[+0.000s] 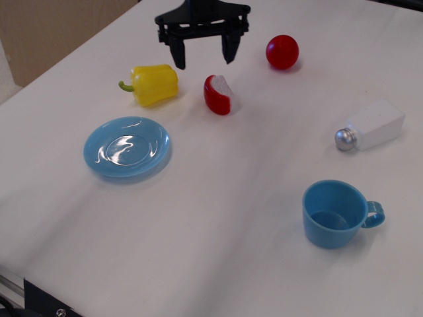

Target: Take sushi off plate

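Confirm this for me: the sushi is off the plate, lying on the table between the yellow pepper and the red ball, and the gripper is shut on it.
One part is wrong: the gripper is not shut on the sushi. In the observation.image view its jaws stand open above the piece, clear of it. The rest holds: the sushi lies on the table, off the plate, between the yellow pepper and the red ball.

You see a white table [218,198] that fills almost the whole frame, and its surface is smooth and matte. The light is soft and even, and it makes only pale shadows on the white top. In the upper left of the frame, behind the table edge, you see a beige wall or panel [53,30]. In the lower left corner, you see a dark metal frame part [39,300] below the table edge.
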`<state>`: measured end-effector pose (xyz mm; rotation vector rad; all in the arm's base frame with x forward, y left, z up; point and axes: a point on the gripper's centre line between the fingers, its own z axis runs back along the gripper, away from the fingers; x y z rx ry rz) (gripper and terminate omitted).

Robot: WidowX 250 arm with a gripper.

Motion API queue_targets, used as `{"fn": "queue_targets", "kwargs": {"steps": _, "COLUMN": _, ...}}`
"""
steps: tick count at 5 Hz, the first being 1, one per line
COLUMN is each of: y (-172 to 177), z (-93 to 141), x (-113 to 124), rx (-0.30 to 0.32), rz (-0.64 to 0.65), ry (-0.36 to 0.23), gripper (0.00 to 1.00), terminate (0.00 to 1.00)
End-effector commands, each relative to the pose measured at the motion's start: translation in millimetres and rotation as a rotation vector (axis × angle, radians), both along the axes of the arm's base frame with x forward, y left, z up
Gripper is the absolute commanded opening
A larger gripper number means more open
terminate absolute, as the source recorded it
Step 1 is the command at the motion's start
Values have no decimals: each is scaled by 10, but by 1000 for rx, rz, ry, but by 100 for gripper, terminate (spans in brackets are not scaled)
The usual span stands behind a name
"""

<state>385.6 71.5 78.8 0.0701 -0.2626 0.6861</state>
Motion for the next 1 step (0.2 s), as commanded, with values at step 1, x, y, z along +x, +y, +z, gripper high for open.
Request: {"fn": "queue_targets", "kwargs": {"steps": 1, "y": -71, "z": 283, "x": -39, "rx": 17, "rz": -6, "ry": -77, "gripper": 100, "terminate": 100}}
